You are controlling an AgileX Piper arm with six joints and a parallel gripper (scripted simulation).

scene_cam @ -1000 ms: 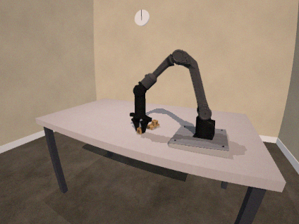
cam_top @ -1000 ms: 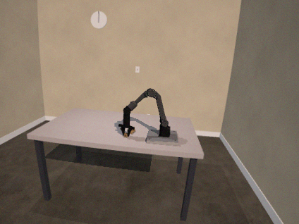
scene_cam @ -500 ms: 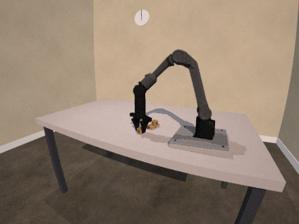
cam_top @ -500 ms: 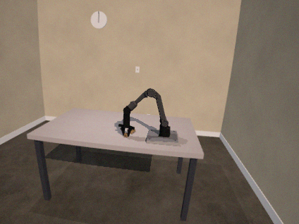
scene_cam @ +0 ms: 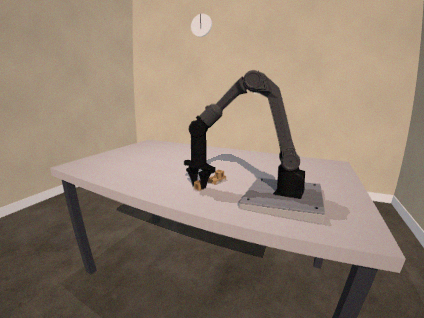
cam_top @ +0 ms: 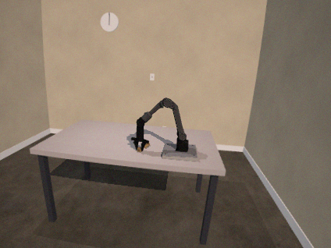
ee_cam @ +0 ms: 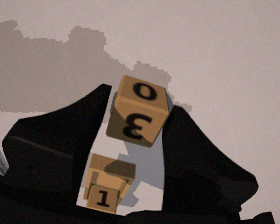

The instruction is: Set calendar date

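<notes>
In the wrist view a wooden cube (ee_cam: 139,111) sits between my gripper's (ee_cam: 143,103) two black fingers, showing a 0 on one face and a 3 on another. It looks tilted in this view. The fingers stand either side of it, and I see no firm pinch. A second wooden cube (ee_cam: 108,185) showing a 1 lies lower in the picture, near the finger bases. In the top and exterior views the gripper (scene_cam: 200,182) points straight down at the table, with small tan pieces (scene_cam: 217,177) beside it. I cannot make out the tray.
The arm's grey base plate (scene_cam: 282,201) lies on the table to the right of the gripper. The cubes lie near the table's (cam_top: 125,144) middle, well away from its edges.
</notes>
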